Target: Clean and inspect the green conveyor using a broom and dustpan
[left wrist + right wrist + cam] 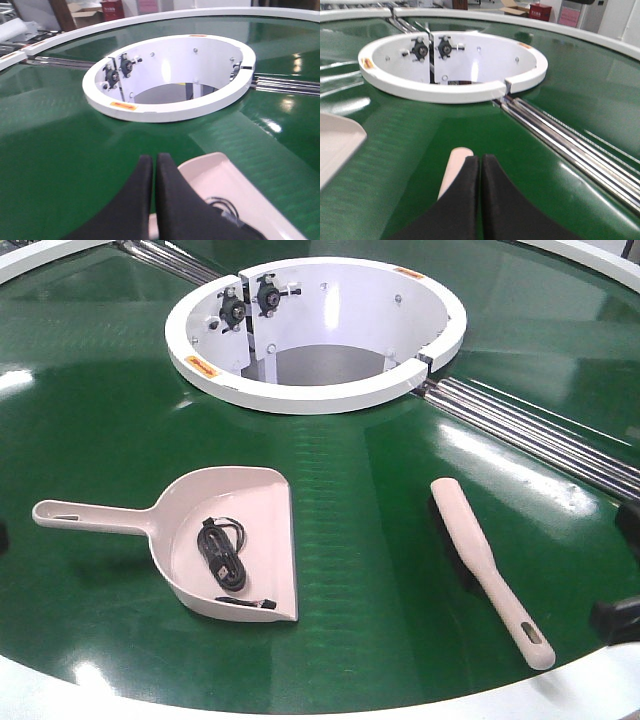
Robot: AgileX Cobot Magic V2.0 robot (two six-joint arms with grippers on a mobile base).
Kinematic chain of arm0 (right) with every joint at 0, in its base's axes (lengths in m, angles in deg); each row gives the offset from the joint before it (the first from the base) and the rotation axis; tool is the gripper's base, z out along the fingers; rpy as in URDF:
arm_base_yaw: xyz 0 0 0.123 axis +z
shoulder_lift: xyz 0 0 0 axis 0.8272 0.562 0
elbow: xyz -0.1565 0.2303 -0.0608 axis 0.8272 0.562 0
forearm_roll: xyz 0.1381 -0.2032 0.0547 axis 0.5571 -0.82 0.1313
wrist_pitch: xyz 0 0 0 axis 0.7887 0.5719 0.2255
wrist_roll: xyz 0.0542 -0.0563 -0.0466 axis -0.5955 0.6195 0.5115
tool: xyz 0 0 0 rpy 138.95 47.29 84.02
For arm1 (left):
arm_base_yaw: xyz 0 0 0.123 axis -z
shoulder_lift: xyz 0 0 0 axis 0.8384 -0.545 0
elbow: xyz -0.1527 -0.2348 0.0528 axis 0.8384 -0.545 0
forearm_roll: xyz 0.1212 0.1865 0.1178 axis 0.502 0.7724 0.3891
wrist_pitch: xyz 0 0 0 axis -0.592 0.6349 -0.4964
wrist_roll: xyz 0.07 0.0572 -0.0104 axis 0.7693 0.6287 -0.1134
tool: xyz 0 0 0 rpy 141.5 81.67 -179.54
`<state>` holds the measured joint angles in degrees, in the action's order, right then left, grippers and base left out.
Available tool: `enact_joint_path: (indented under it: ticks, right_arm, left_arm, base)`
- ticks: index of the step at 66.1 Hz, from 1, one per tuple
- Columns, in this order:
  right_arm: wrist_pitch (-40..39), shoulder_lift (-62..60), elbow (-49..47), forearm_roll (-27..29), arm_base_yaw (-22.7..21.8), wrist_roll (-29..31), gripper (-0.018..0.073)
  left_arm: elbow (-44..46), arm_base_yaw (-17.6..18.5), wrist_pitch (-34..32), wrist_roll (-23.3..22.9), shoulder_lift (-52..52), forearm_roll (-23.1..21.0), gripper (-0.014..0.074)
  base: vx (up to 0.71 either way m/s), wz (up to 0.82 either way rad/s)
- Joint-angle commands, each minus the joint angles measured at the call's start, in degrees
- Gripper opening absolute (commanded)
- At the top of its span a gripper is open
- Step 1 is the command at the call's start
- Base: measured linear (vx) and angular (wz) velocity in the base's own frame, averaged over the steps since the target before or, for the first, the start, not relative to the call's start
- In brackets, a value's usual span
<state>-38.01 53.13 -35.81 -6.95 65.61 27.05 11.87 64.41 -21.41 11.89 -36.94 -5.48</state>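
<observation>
Dustpan (235,540): lies flat on green conveyor (380,540), holding a coiled black cable (222,548), ready for lifting. Broom (490,570): alongside, bristles sideways. Left gripper (155,159), right gripper (480,159): fingers pressed together, empty.

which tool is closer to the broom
Right. The right tool hangs to the right of the broom, fingers together. The left tool is to the left of the dustpan, away from it.

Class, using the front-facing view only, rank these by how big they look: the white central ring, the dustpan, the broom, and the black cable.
1. White central ring, though it lies farthest back
2. Dustpan
3. Broom, a slimmer shape than the dustpan
4. Black cable, coiled inside the dustpan
</observation>
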Motion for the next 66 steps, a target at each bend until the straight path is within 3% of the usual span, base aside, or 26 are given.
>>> enact_joint_path:
  ticks: [1, 10, 66]
  right_arm:
    - [-11.81, -0.01, 2.52, -0.38, -0.18, 0.65, -0.0003]
    - [-18.91, -0.01, 6.97, -0.32, -0.18, 0.65, -0.0003]
    - [-17.95, -0.01, 7.56, -0.32, -0.18, 0.65, -0.0003]
  left_arm:
    - [-4.14, 0.40, -5.60, 1.07, 4.61, -2.80, -0.0008]
    - [-9.35, 0.40, -5.98, 1.07, 9.06, -2.80, -0.0006]
    - [-10.25, 0.40, -4.99, 1.07, 10.93, -2.68, -0.0006]
  base:
    - [0.00, 0.00]
    - [0.00, 0.00]
    - [0.00, 0.00]
